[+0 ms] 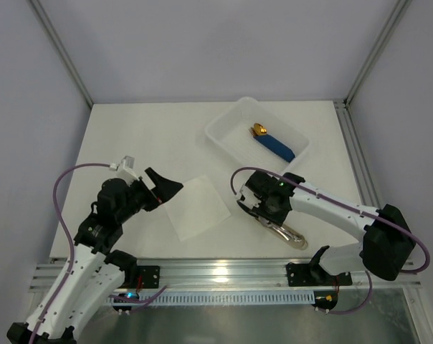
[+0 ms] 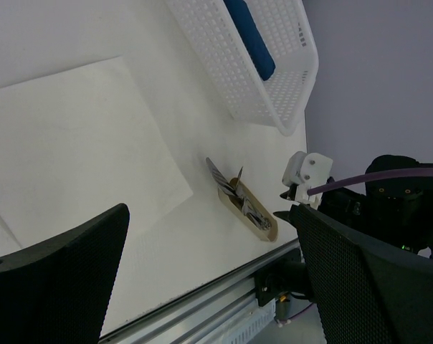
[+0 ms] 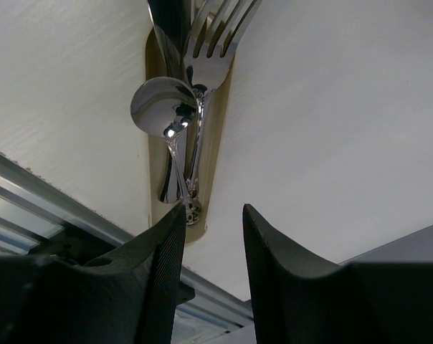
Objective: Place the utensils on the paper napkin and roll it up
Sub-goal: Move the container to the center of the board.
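Right wrist view first: the right gripper [image 3: 213,215] is seen with its fingers [image 3: 159,272] roughly halfway apart. Bare table shows through the gap, so nothing is clamped yet. The jaws hover above the utensils, near the fork-and-blade end, away from the handle tips.

The utensils are counted as three: one fork, one spoon and one dark knife blade, all tucked in one beige sleeve [image 3: 215,165]. The sleeve lies flat on the table [image 1: 145,136] near the front rail. So the cutlery is off the paper napkin [image 1: 196,208], just beside it on the right, and nothing has been placed on it.

One napkin is seen, spread flat between the two arms. The left gripper [image 1: 165,188] is held fully spread and empty at the napkin's left edge, presumably parked there for the rolling part.

Further back, one white tray [image 1: 224,140] is seen, with one blue cloth roll of gold utensils inside.
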### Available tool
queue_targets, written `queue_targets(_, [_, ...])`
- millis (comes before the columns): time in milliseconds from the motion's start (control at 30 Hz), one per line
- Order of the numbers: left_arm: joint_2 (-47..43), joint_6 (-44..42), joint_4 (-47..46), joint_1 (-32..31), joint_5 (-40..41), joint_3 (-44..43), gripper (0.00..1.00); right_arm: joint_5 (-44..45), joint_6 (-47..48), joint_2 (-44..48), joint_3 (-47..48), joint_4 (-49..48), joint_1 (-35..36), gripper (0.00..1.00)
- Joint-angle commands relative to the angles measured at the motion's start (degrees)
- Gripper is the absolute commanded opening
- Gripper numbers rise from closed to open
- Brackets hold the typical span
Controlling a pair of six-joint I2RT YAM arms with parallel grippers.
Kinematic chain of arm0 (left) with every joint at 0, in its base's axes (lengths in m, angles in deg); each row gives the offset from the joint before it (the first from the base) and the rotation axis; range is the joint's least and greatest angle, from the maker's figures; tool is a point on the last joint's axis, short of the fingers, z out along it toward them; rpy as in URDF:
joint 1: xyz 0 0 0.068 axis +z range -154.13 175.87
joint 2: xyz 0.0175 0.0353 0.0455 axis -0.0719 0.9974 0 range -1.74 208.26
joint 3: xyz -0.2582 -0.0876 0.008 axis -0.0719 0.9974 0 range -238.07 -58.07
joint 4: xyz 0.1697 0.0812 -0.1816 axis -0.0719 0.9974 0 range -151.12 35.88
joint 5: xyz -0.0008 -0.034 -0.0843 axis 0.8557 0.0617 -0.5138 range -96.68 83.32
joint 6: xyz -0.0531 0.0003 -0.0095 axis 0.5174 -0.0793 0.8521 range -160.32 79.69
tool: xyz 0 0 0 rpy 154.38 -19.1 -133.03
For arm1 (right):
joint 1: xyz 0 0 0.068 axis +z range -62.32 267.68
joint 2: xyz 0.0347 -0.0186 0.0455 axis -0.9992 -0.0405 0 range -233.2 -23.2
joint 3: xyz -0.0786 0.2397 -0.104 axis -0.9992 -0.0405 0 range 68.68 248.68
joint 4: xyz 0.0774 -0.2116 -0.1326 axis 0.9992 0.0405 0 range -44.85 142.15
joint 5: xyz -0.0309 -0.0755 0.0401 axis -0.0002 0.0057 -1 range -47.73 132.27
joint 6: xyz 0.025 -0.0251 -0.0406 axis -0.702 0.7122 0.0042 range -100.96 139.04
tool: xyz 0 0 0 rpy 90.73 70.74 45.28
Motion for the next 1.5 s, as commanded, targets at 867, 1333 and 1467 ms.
queue_targets(867, [5.5,0.9,2.5,0.2,-1.5,-2.2,0.85,6.0,-0.6,10.0,2.3,-9.2,0.4,0.51])
queue_targets(1333, [1.7,0.6,1.7,0.2,-2.8,0.9,0.86,9.2,0.1,-5.9,-0.1,-15.2,0.3,0.37])
queue_targets(1467, [3.4,0.3,0.7,0.2,-3.5,1.2,0.86,9.6,0.7,-6.8,-0.8,-16.6,-0.2,0.35])
